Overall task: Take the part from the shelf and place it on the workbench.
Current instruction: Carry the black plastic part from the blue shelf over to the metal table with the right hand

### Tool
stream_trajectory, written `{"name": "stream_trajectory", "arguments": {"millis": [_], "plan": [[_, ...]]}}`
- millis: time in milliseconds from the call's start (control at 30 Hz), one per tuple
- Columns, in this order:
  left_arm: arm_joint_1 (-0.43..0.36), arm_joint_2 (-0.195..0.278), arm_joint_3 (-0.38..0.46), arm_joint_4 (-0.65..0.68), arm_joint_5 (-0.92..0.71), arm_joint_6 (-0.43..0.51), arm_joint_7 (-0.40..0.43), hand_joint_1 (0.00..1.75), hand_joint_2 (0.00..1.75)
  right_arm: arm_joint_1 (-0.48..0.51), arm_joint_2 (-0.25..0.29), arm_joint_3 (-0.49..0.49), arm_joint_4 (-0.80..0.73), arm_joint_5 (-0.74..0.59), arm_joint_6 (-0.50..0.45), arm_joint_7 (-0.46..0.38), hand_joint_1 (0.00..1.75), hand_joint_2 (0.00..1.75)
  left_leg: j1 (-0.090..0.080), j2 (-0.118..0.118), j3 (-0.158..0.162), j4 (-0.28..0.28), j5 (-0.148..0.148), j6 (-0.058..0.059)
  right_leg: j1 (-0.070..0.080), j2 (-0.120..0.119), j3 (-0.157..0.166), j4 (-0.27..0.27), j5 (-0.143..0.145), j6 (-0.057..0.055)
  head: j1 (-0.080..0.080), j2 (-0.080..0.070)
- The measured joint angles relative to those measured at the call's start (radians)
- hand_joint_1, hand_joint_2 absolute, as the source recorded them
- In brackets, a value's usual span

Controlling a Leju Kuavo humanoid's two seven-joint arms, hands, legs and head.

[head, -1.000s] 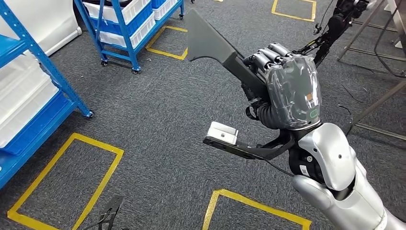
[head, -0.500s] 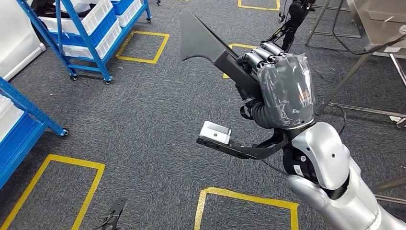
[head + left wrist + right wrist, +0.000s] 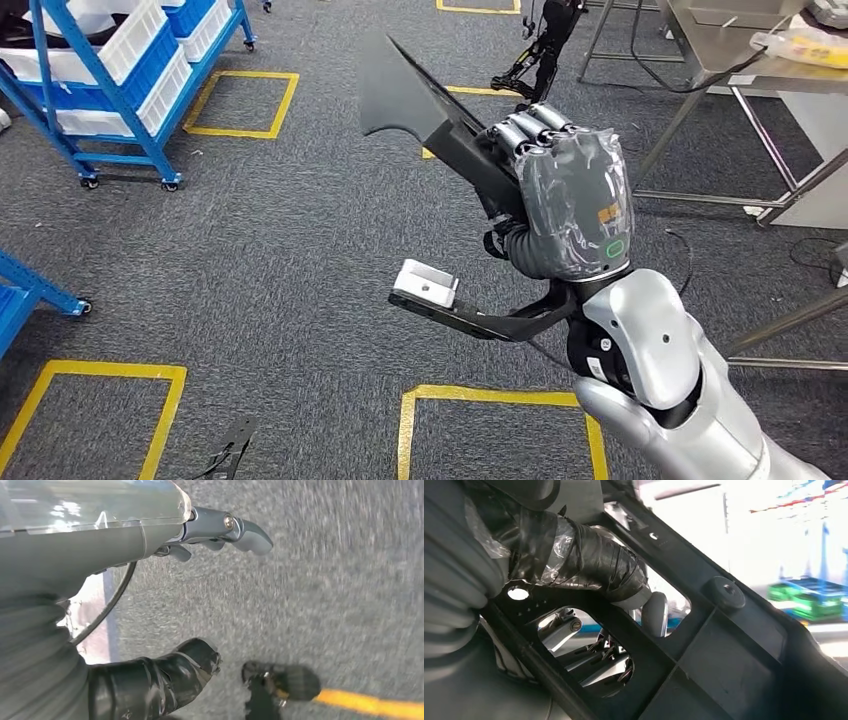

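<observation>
**Carry phase: part in hand, workbench not yet reached**

The part [image 3: 430,110], a dark flat plastic panel with cut-outs, sits in the right hand [image 3: 565,200]. Its broad blade projects up and away from the knuckles, and a narrower bar passes through the palm. In the right wrist view the thumb [image 3: 589,570] wraps one rib of the part [image 3: 734,645] while the fingers [image 3: 599,660] curl behind a cut-out, so you can treat this as a full closed grip on the part.

Judged from this, the pick from the shelf is complete and the transport step is in hand. The next move calls for you to bring the hand over the metal workbench [image 3: 740,75], which stands beyond and to the right of the hand, then lower the part flat before releasing.

The left hand [image 3: 165,630] hangs over the carpet [image 3: 325,580], holding nothing; its fingers [image 3: 235,527] appear apart from the thumb, though motion blur softens the picture.

The workbench top is cut off at the frame edge, so you cannot confirm free space on it. The part's lower end is hidden behind the hand.
</observation>
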Motion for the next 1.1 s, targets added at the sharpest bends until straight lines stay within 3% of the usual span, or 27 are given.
{"name": "stream_trajectory", "arguments": {"millis": [67, 133, 167, 233, 300, 367, 400, 433, 467, 500, 533, 600, 667, 733, 800, 867, 933, 967, 1000, 1033, 1100], "plan": [[-0.001, 0.001, 0.000, 0.000, -0.001, -0.004, 0.008, 0.00, 1.75, -0.002, 0.020, 0.002, 0.008, 0.008, 0.000, 0.004, 1.75, 1.75, -0.002, 0.018, 0.004, 0.000, -0.004, -0.004, 0.008, -0.033, 0.073, -0.132, 0.056, -0.011, 0.000, 0.000], [-0.001, 0.001, 0.000, 0.000, -0.005, -0.008, 0.015, 0.00, 1.75, -0.007, 0.037, 0.005, 0.014, 0.013, 0.000, 0.007, 1.75, 1.75, -0.005, 0.034, 0.009, 0.001, -0.008, -0.011, 0.021, -0.063, 0.122, -0.224, 0.080, -0.024, 0.000, 0.000], [-0.001, 0.002, 0.000, 0.000, -0.006, -0.012, 0.019, 0.00, 1.75, -0.009, 0.044, 0.007, 0.017, 0.015, -0.001, 0.009, 1.75, 1.75, -0.007, 0.042, 0.010, 0.000, -0.010, -0.016, 0.027, -0.066, 0.127, -0.235, 0.078, -0.029, -0.001, 0.000], [-0.001, 0.001, 0.000, 0.000, -0.008, -0.020, 0.026, 0.00, 1.75, -0.012, 0.051, 0.012, 0.022, 0.016, -0.002, 0.012, 1.75, 1.75, -0.006, 0.055, 0.016, -0.002, -0.016, -0.027, 0.026, -0.044, 0.131, -0.244, 0.082, -0.039, -0.001, 0.000], [-0.001, 0.001, 0.000, 0.000, -0.008, -0.026, 0.030, 0.00, 1.75, -0.016, 0.055, 0.015, 0.024, 0.017, -0.004, 0.014, 1.75, 1.75, -0.003, 0.029, 0.010, 0.030, -0.042, -0.035, 0.019, -0.026, 0.143, -0.261, 0.090, -0.051, -0.002, 0.000], [0.002, 0.001, 0.000, 0.001, -0.009, -0.030, 0.032, 0.00, 1.75, -0.020, 0.057, 0.017, 0.024, 0.018, -0.006, 0.015, 1.75, 1.75, 0.000, -0.015, -0.037, 0.136, -0.099, -0.040, 0.015, -0.007, 0.149, -0.268, 0.094, -0.060, -0.003, 0.000], [0.005, 0.001, 0.000, 0.001, -0.009, -0.031, 0.032, 0.00, 1.75, -0.020, 0.058, 0.018, 0.025, 0.019, -0.007, 0.015, 1.75, 1.75, 0.000, -0.026, -0.071, 0.202, -0.126, -0.042, 0.016, 0.005, 0.148, -0.267, 0.094, -0.061, -0.003, 0.000], [0.007, 0.001, 0.000, 0.002, -0.009, -0.032, 0.033, 0.00, 1.75, -0.019, 0.058, 0.019, 0.026, 0.019, -0.007, 0.015, 1.75, 1.75, 0.001, -0.030, -0.097, 0.250, -0.138, -0.045, 0.016, 0.017, 0.148, -0.266, 0.093, -0.061, -0.003, 0.000], [0.009, 0.001, 0.001, 0.002, -0.009, -0.033, 0.034, 0.00, 1.75, -0.019, 0.058, 0.019, 0.027, 0.019, -0.007, 0.015, 1.75, 1.75, 0.002, -0.031, -0.110, 0.267, -0.132, -0.047, 0.015, 0.031, 0.147, -0.263, 0.093, -0.061, -0.003, 0.000], [0.010, 0.001, 0.001, 0.003, -0.010, -0.034, 0.034, 0.00, 1.75, -0.018, 0.058, 0.019, 0.028, 0.019, -0.007, 0.015, 1.75, 1.75, 0.004, -0.032, -0.104, 0.246, -0.107, -0.048, 0.014, 0.044, 0.147, -0.259, 0.091, -0.059, -0.003, 0.000], [0.010, 0.002, 0.001, 0.003, -0.010, -0.034, 0.034, 0.00, 1.75, -0.019, 0.058, 0.019, 0.029, 0.020, -0.007, 0.015, 1.75, 1.75, 0.006, -0.040, -0.081, 0.190, -0.069, -0.050, 0.012, 0.056, 0.146, -0.253, 0.088, -0.056, -0.003, 0.000], [0.009, 0.003, 0.001, 0.003, -0.011, -0.036, 0.036, 0.00, 1.75, -0.023, 0.057, 0.019, 0.029, 0.025, -0.007, 0.015, 1.75, 1.75, 0.014, -0.079, -0.029, 0.074, -0.018, -0.051, 0.009, 0.079, 0.138, -0.235, 0.079, -0.045, -0.002, 0.000], [0.009, 0.003, 0.002, 0.004, -0.011, -0.038, 0.037, 0.00, 1.75, -0.033, 0.050, 0.019, 0.029, 0.042, -0.006, 0.015, 1.75, 1.75, 0.015, -0.105, -0.010, 0.030, -0.013, -0.044, 0.008, 0.099, 0.124, -0.221, 0.077, -0.032, -0.002, 0.000], [0.008, 0.002, 0.003, 0.005, -0.011, -0.039, 0.037, 0.00, 1.75, -0.051, 0.029, 0.019, 0.029, 0.069, -0.002, 0.015, 1.75, 1.75, 0.012, -0.091, -0.011, 0.026, -0.010, -0.031, 0.005, 0.111, 0.114, -0.220, 0.081, -0.019, -0.002, 0.000], [0.007, 0.002, 0.004, 0.005, -0.011, -0.040, 0.037, 0.00, 1.75, -0.082, -0.004, 0.019, 0.030, 0.087, 0.003, 0.013, 1.75, 1.75, 0.012, -0.071, -0.010, 0.018, -0.003, -0.015, 0.006, 0.074, 0.100, -0.195, 0.064, -0.010, 0.001, 0.000], [0.009, 0.003, 0.006, 0.005, -0.011, -0.044, 0.036, 0.00, 1.75, -0.113, -0.032, 0.019, 0.033, 0.089, 0.010, 0.005, 1.75, 1.75, 0.010, -0.049, -0.009, 0.013, 0.000, -0.005, 0.007, 0.021, 0.055, -0.100, 0.011, -0.003, 0.004, 0.000], [0.011, 0.005, 0.008, 0.005, -0.011, -0.048, 0.035, 0.00, 1.75, -0.129, -0.053, 0.019, 0.035, 0.084, 0.015, -0.005, 1.75, 1.75, 0.008, -0.026, -0.009, 0.013, -0.002, -0.001, 0.004, 0.007, -0.004, 0.020, -0.039, 0.002, 0.005, 0.000], [0.011, 0.006, 0.009, 0.005, -0.011, -0.051, 0.033, 0.00, 1.75, -0.133, -0.062, 0.019, 0.036, 0.082, 0.016, -0.008, 1.75, 1.75, 0.007, -0.015, -0.009, 0.013, -0.003, 0.000, 0.003, 0.005, -0.019, 0.049, -0.042, 0.003, 0.005, 0.000], [0.011, 0.006, 0.010, 0.005, -0.011, -0.053, 0.032, 0.00, 1.75, -0.135, -0.070, 0.019, 0.036, 0.081, 0.017, -0.010, 1.75, 1.75, 0.007, -0.005, -0.007, 0.013, -0.004, 0.001, 0.002, 0.003, -0.014, 0.038, -0.026, 0.003, 0.005, 0.000], [0.010, 0.006, 0.010, 0.005, -0.011, -0.054, 0.031, 0.00, 1.75, -0.139, -0.078, 0.019, 0.037, 0.080, 0.017, -0.010, 1.75, 1.75, 0.006, 0.005, -0.005, 0.013, -0.006, 0.000, 0.002, -0.001, 0.011, -0.011, 0.005, 0.001, 0.005, 0.000], [0.010, 0.005, 0.012, 0.005, -0.010, -0.054, 0.030, 0.00, 1.75, -0.150, -0.087, 0.019, 0.037, 0.080, 0.017, -0.011, 1.75, 1.75, 0.004, 0.024, 0.001, 0.013, -0.012, -0.005, 0.011, -0.035, 0.085, -0.154, 0.065, -0.009, 0.005, 0.000]]}}
